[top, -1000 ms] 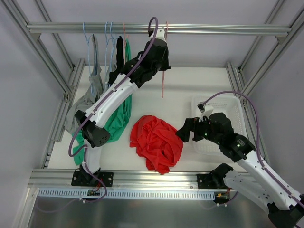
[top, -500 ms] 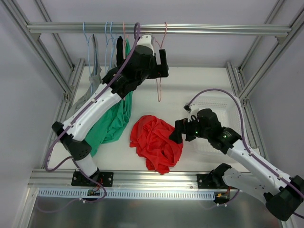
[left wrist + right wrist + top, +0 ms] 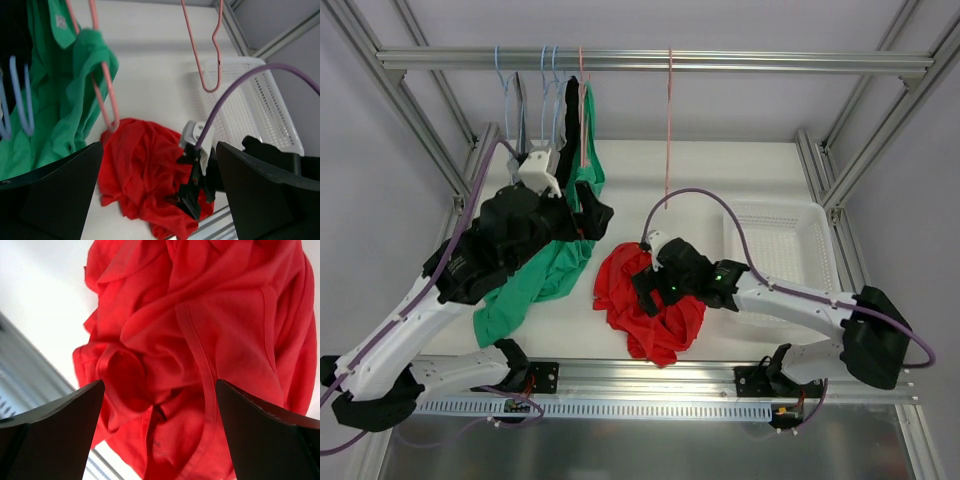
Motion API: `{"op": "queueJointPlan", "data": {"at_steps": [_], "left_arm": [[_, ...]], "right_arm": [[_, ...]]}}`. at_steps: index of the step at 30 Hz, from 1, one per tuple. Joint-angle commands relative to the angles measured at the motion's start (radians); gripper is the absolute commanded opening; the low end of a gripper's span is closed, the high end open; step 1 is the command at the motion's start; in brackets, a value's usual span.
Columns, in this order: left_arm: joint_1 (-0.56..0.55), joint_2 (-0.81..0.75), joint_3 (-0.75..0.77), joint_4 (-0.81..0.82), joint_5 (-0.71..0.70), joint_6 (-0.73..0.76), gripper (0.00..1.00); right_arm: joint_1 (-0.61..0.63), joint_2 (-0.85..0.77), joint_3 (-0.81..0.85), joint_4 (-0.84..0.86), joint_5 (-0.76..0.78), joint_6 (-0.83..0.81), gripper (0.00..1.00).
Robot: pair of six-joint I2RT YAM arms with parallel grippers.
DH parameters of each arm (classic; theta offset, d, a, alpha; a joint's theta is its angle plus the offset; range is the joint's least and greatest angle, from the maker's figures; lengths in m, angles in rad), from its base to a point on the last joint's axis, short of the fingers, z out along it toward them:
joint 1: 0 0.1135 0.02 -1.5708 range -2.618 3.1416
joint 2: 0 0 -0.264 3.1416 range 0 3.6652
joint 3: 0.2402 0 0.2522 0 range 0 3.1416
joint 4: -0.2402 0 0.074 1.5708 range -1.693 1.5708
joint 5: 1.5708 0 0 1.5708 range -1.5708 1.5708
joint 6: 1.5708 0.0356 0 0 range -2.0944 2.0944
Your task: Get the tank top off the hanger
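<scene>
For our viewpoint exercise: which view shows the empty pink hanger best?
Left wrist: the empty pink hanger shows its bent outline. Top external sees it edge-on, a thin line. Right wrist misses it entirely.

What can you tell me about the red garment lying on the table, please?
The red tank top is a crumpled heap of soft, thin-looking fabric, with folds and stitched edge bands showing in the right wrist view. It lies on the white table, off any hanger, between the hanging green garment and the white basket. The right gripper is over its upper part, open; whether it touches the fabric cannot be told.
</scene>
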Motion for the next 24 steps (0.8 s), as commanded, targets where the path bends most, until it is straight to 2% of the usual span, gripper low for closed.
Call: {"op": "queueJointPlan", "data": {"at_steps": [1, 4, 10, 11, 14, 15, 17, 18, 20, 24], "left_arm": [[-0.01, -0.125, -0.119, -0.001, 0.029, 0.024, 0.99], [-0.01, -0.229, -0.199, -0.019, 0.026, 0.047, 0.99], [-0.01, -0.352, -0.25, -0.115, -0.044, 0.072, 0.99], [-0.01, -0.363, -0.254, -0.122, -0.049, 0.08, 0.98], [-0.01, -0.397, -0.273, -0.136, -0.05, 0.127, 0.99], [-0.01, -0.404, -0.279, -0.139, -0.049, 0.135, 0.99], [-0.01, -0.432, -0.311, -0.14, -0.049, 0.161, 0.98], [-0.01, -0.453, -0.325, -0.14, -0.052, 0.166, 0.99], [-0.01, -0.478, -0.378, -0.134, -0.087, 0.16, 0.99], [-0.01, -0.513, -0.438, -0.133, -0.167, 0.12, 0.99]], "right_arm": [[0.055, 0.114, 0.098, 0.062, 0.206, -0.076, 0.99], [0.07, 0.24, 0.142, 0.062, 0.273, -0.114, 0.99], [0.095, 0.432, 0.194, 0.066, 0.267, -0.09, 1.0], [0.102, 0.452, 0.188, 0.073, 0.261, -0.087, 0.97], [0.129, 0.42, 0.138, 0.128, 0.26, -0.055, 0.65], [0.135, 0.4, 0.1, 0.16, 0.272, -0.042, 0.4], [0.136, 0.31, 0.057, 0.195, 0.295, -0.031, 0.17], [0.136, 0.27, 0.02, 0.2, 0.309, -0.031, 0.0], [0.135, 0.186, -0.006, 0.195, 0.31, -0.031, 0.0], [0.135, -0.125, 0.004, 0.087, 0.393, -0.031, 0.0]]}}
